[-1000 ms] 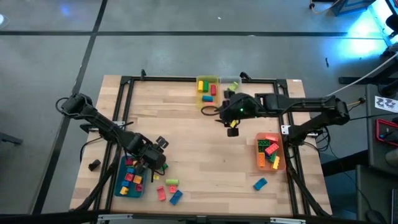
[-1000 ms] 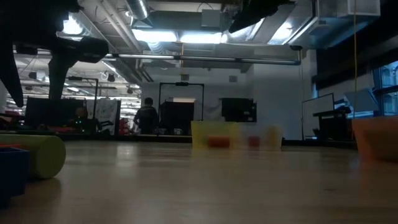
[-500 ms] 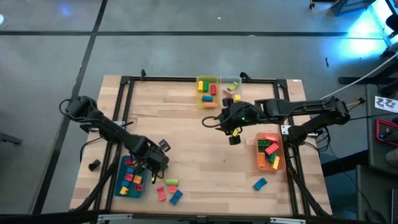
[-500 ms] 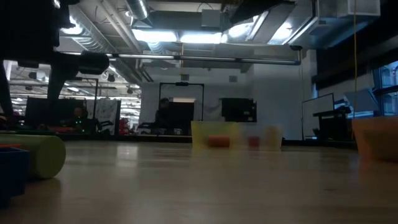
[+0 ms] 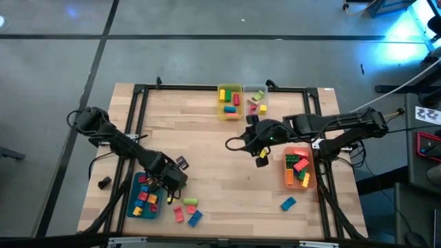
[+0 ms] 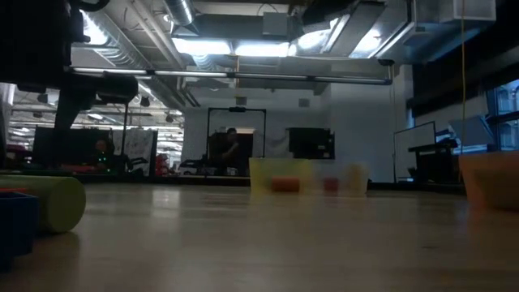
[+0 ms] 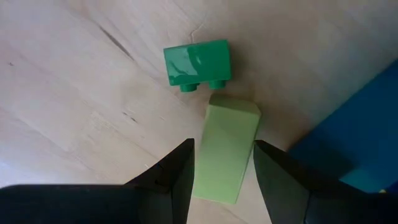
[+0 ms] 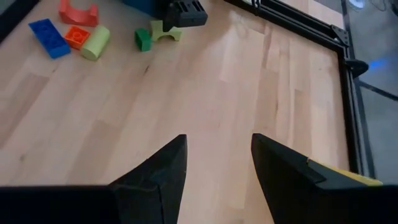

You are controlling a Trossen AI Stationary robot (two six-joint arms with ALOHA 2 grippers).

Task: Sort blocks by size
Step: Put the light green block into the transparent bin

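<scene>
My left gripper point(image 7: 221, 155) is open and points down beside the teal bin point(image 5: 135, 204). Its fingers stand on either side of a light green block point(image 7: 227, 146) lying flat on the table. A dark green brick point(image 7: 196, 63) lies just beyond that block. I cannot tell whether the fingers touch the block. My right gripper point(image 8: 214, 146) is open with nothing between its fingers. It hangs over bare table point(image 5: 260, 162), left of the orange bin point(image 5: 300, 169). A yellow-green cylinder point(image 8: 94, 42), a blue brick point(image 8: 48, 37), an orange brick point(image 8: 78, 35) and a red arch point(image 8: 79, 11) lie loose near my left gripper.
The teal bin and the orange bin each hold several blocks. A yellow bin point(image 5: 229, 102) and a clear bin point(image 5: 256, 96) with blocks stand at the far edge. A blue block point(image 5: 288, 204) lies near the front right. A black frame point(image 5: 207, 88) rims the table. A person shows in the room behind point(image 6: 231, 146).
My right gripper has gone from beside the far bins toward the table's near edge, and now hangs next to the orange bin.
</scene>
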